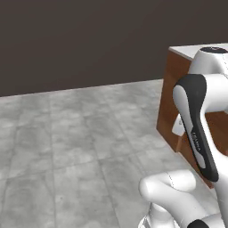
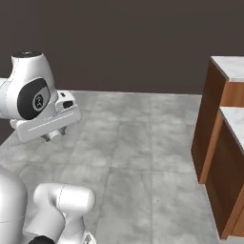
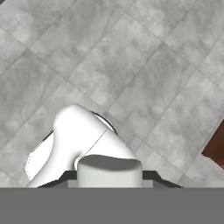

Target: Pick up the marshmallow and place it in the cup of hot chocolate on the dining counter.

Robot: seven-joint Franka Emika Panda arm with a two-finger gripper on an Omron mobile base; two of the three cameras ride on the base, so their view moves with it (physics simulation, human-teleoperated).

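Note:
The marshmallow [image 3: 109, 167] is a small white lump sitting between the two dark fingertips at the bottom of the hand view. My gripper [image 3: 109, 176] is shut on it. In the right base view the gripper [image 2: 54, 137] hangs under the white hand, high above the grey tiled floor, pointing down, with the white lump [image 2: 56, 136] at its tip. The dining counter [image 1: 171, 95] stands at the right with brown wood sides and a white marble top [image 1: 193, 51]. It also appears on the right of the right base view as the dining counter [image 2: 214, 119]. The cup of hot chocolate is out of view.
Grey floor tiles [image 1: 80, 142] stretch ahead and to the left, up to a dark wall [image 1: 89, 40]. A lower marble-topped wood section [image 2: 233, 162] adjoins the taller one. A brown corner [image 3: 216, 148] shows at the right edge of the hand view.

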